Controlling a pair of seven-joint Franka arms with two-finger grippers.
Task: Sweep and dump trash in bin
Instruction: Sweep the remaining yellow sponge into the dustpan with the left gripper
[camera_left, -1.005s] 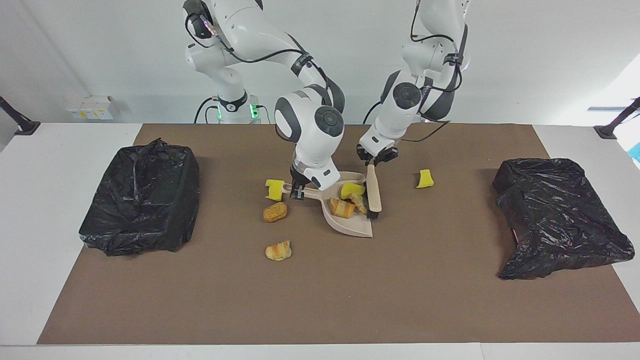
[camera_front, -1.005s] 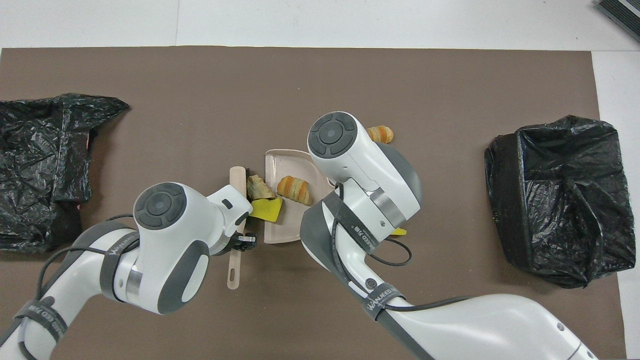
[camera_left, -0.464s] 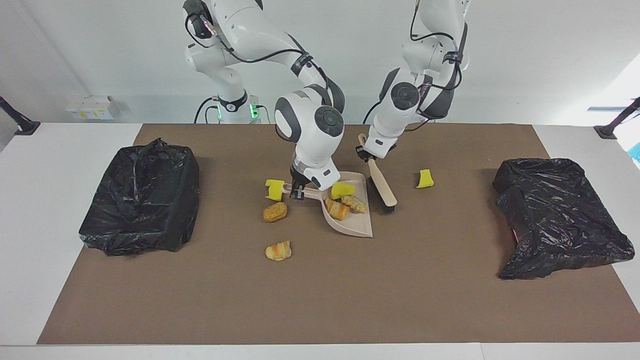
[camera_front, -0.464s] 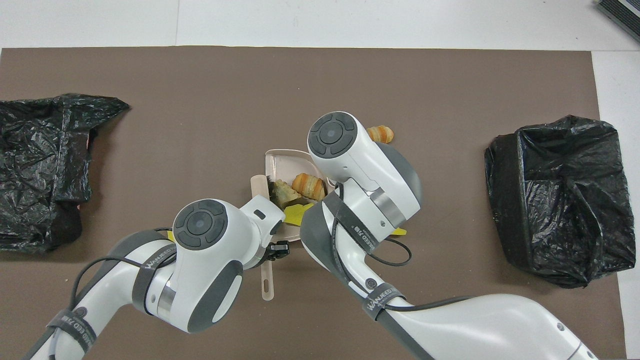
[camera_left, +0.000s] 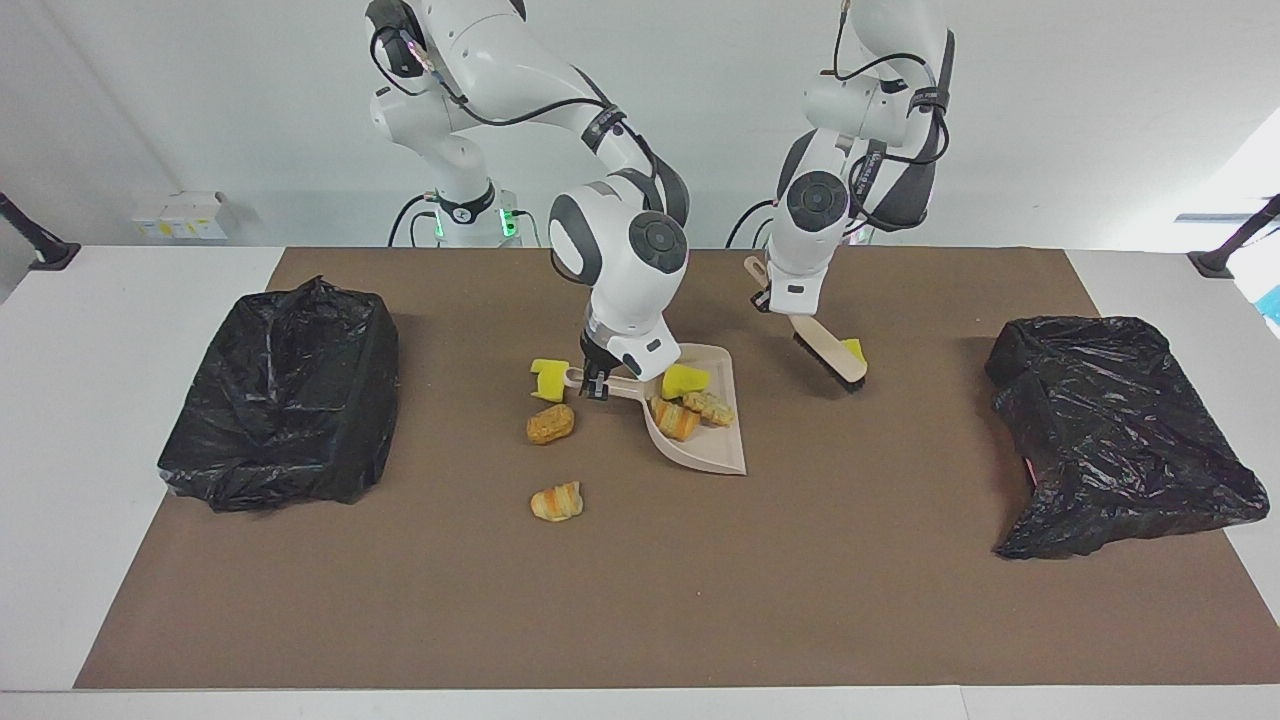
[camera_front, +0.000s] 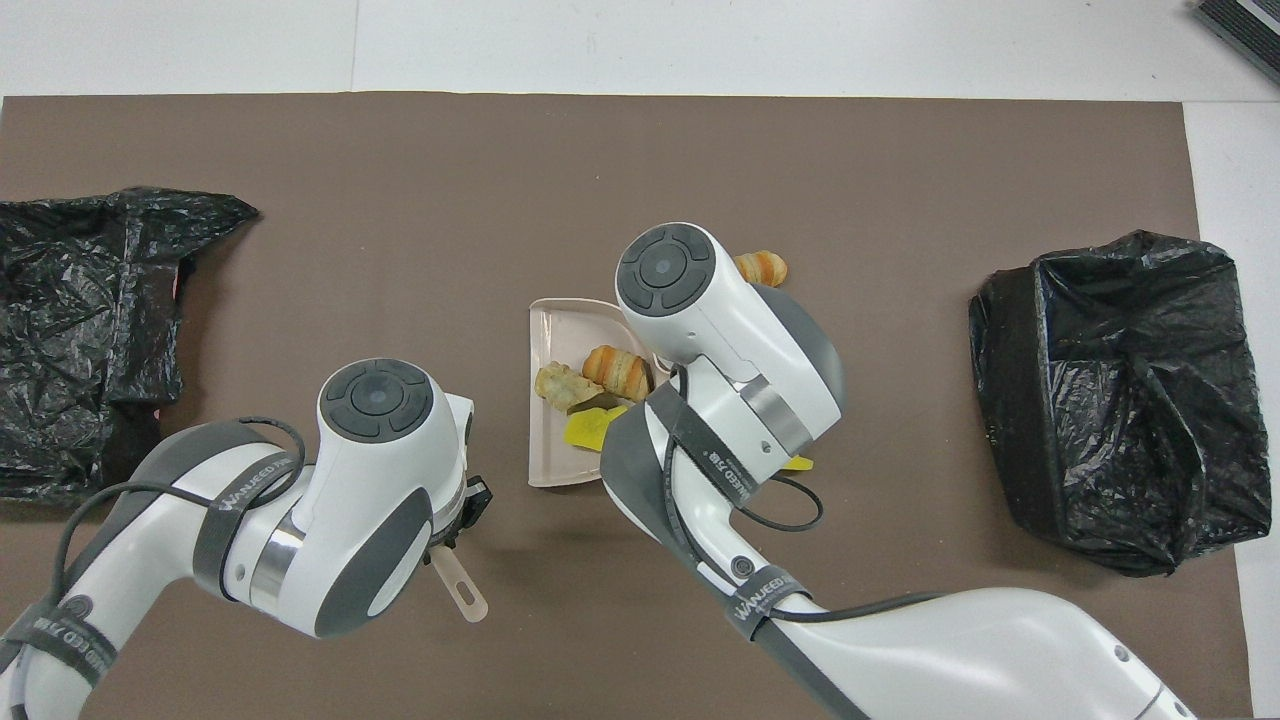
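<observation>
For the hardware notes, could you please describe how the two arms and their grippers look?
Both arms are glossy white with dark grey joint sections and round grey caps. Black cables run along them, held by black straps with white lettering. The left gripper and right gripper are small and black. Green lights glow at one base.

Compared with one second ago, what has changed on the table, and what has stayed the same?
The left gripper, shut on the brush, swung it away from the dustpan to the lone yellow chunk toward the left arm's end. Before that, it had pushed the scraps deeper into the pan. The right gripper stayed shut on the dustpan handle; the loose scraps and both black bags did not move.
</observation>
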